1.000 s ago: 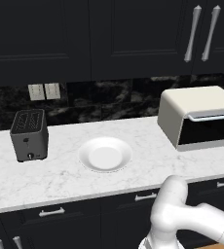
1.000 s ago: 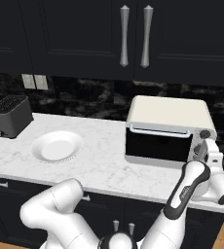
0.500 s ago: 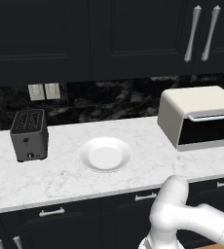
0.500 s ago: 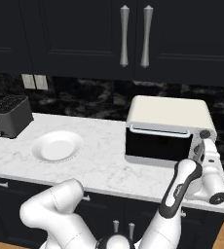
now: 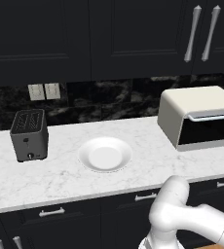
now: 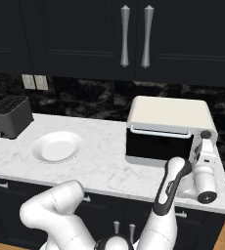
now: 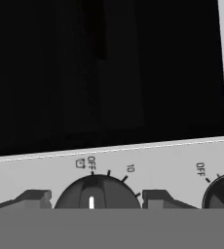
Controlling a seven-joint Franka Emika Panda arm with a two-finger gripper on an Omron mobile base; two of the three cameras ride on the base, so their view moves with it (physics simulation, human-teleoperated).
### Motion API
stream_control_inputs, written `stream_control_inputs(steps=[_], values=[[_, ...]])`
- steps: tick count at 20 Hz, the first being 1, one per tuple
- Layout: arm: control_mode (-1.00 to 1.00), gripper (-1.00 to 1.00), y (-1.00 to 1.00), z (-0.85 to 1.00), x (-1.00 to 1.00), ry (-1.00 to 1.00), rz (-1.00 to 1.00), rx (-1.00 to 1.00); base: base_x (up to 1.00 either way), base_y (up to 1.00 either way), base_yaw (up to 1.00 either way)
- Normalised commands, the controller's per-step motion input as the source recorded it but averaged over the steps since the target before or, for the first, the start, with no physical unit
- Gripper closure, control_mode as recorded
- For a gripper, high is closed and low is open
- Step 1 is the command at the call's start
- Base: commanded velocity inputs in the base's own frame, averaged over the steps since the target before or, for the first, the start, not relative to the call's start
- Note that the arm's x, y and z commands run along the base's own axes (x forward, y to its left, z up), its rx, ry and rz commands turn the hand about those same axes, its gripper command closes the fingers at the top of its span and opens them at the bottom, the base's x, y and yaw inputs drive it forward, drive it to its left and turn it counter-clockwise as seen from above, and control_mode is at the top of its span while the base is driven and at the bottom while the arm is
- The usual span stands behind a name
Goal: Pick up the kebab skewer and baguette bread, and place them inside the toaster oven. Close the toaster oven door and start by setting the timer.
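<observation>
gripper – fingers apart either side of timer knob, not squeezing it | toaster oven on counter rt end, toaster oven door shut | plate mid-counter

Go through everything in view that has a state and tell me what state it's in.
toaster oven door: closed.
timer knob: pointer at OFF, between the fingertips.
second knob: partly in view, setting unreadable.
gripper: open, jaws either side of the timer knob.
plate: empty.
slot toaster: slots empty.
upper cabinets: doors shut.
</observation>
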Motion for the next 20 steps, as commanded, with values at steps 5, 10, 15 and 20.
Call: stream_control_inputs(steps=[5,10,15,20], values=[[-1.00,1.00,0.00,0.00,-0.01,0.00,-0.12,0.00,0.00,0.00,0.00],[-1.00,1.00,-0.06,0.00,0.00,0.00,-0.08,0.02,0.00,0.00,0.00],[-1.00,1.00,-0.01,0.00,0.00,0.00,-0.04,0.08,0.00,0.00,0.00],[-1.00,1.00,-0.01,0.03,0.00,0.00,0.00,0.14,0.00,0.00,0.00]])
